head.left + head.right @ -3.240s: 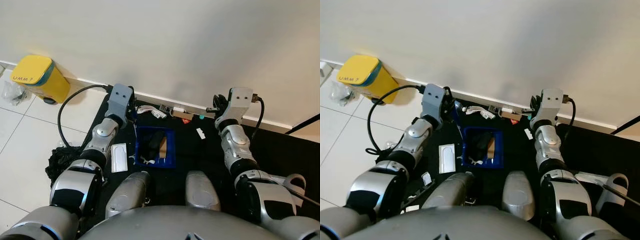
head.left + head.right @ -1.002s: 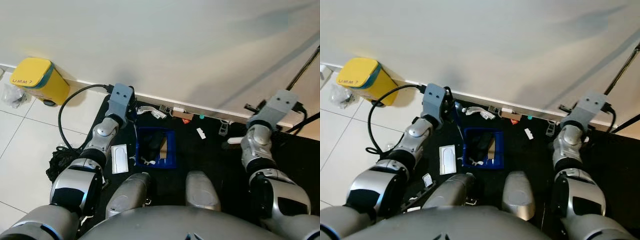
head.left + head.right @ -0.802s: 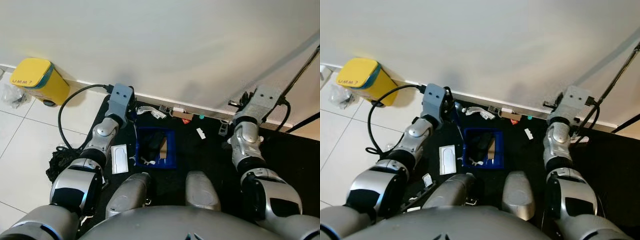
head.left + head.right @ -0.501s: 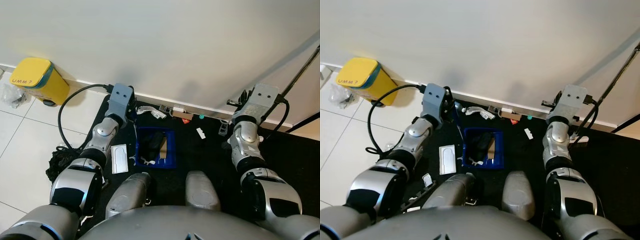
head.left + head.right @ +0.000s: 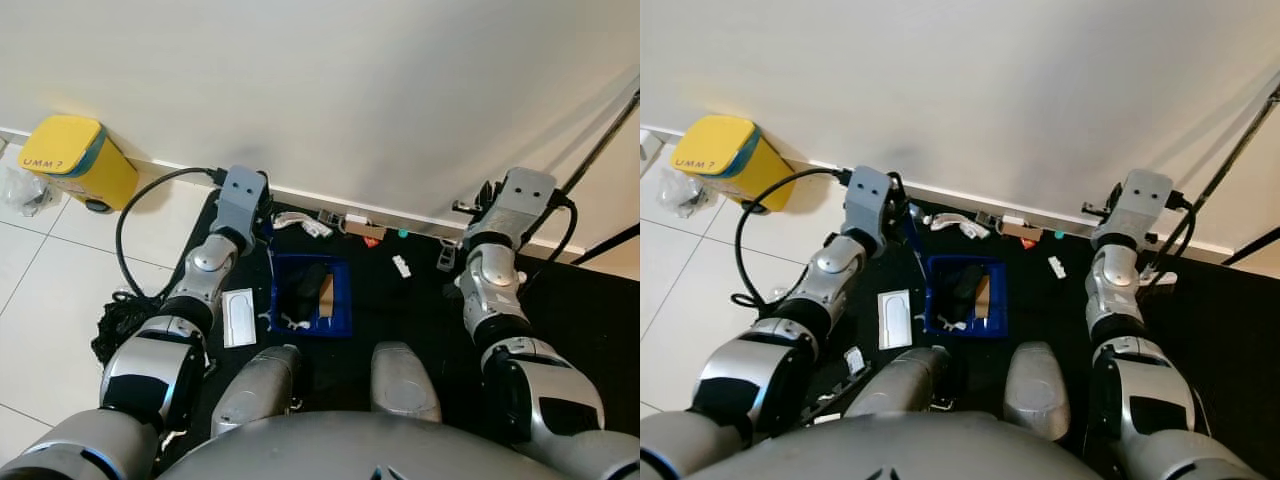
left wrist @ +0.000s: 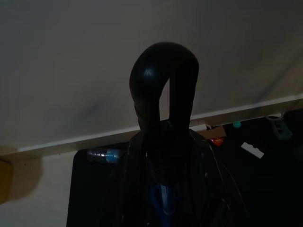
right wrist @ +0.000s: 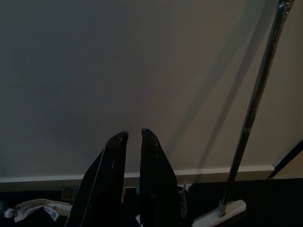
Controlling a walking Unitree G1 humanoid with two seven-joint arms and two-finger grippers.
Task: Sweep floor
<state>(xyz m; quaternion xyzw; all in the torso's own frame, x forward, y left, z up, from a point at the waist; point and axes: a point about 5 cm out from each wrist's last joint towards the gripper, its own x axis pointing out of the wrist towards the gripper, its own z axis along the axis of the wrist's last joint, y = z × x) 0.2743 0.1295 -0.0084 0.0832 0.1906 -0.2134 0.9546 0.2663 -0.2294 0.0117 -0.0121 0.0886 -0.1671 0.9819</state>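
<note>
A blue dustpan [image 5: 310, 293] lies on the black mat [image 5: 410, 315] in front of my knees, with a black lump and a cardboard scrap inside. My left gripper [image 6: 164, 49] is shut on the dustpan's black handle [image 6: 163, 208] near the wall. A broom leans on the wall at the right: its thin pole [image 7: 255, 104] rises from a white head [image 7: 220, 212]. Left of the pole is my right gripper [image 7: 134, 134], slightly open with nothing between its fingers. Loose litter lies along the skirting: white scraps [image 5: 300, 222], a cardboard piece [image 5: 365, 230], a small white bit [image 5: 401, 266].
A yellow bin [image 5: 70, 158] stands by the wall at far left on white tiles. A black cable [image 5: 125, 240] loops from my left wrist to a dark tangle [image 5: 118, 325]. A flat white packet [image 5: 238, 315] lies left of the dustpan. The wall is close ahead.
My right arm swung right, beside the broom pole, which now leans on the wall. The left arm and dustpan have not moved.
</note>
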